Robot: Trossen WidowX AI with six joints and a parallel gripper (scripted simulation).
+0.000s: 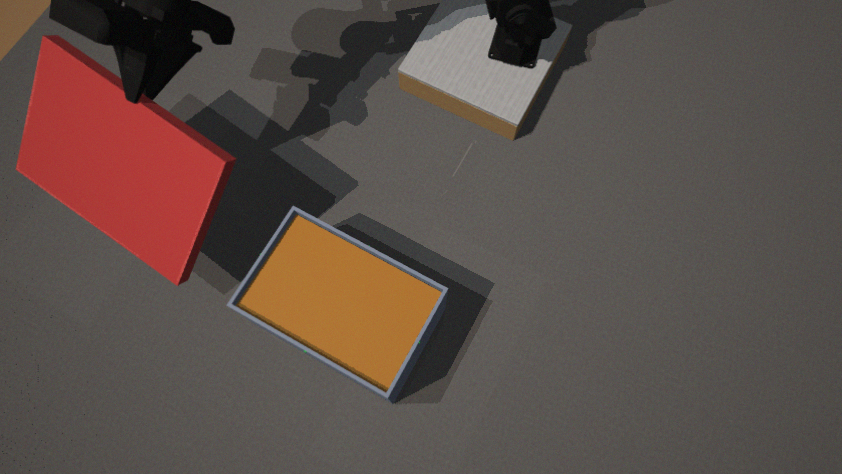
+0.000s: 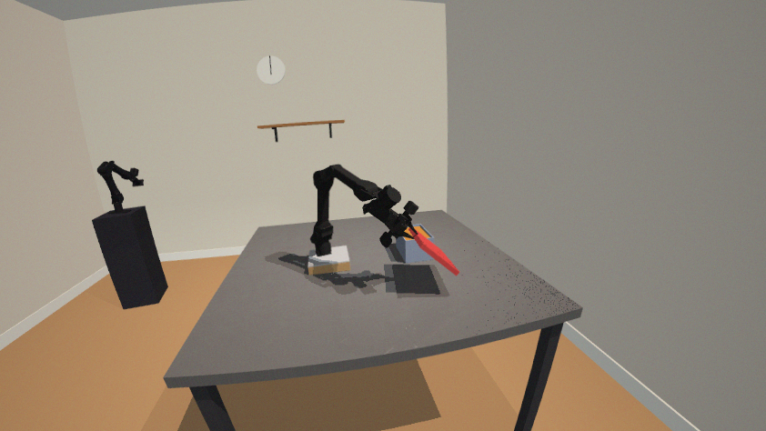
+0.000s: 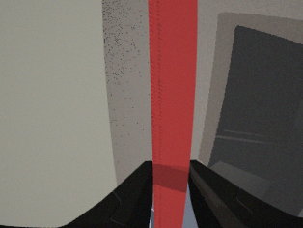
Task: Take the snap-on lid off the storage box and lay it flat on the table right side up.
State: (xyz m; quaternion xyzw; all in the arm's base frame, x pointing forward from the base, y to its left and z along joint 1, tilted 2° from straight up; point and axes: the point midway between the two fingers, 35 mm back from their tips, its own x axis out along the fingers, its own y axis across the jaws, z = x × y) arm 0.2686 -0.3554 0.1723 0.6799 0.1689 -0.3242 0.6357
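Note:
The red lid [image 1: 123,158] [image 2: 437,253] [image 3: 174,87] is off the box, in the air above the table, steeply tilted with its far edge lower. My gripper [image 1: 140,100] [image 2: 411,233] [image 3: 170,168] is shut on one edge of the lid, a finger on each face in the wrist view. The blue-grey storage box [image 1: 420,343] [image 2: 417,251] stands upright and open on the table, its orange inside showing. In the top view the lid is to the left of the box, apart from it. The lid's underside is not clearly seen.
The arm's base stands on a white-topped wooden block [image 1: 465,76] [image 2: 328,266] on the grey table [image 1: 648,294] [image 2: 321,321]. The lid's shadow falls on the table beside the box. A second small arm [image 2: 111,182] stands on a dark pedestal [image 2: 130,262] away from the table.

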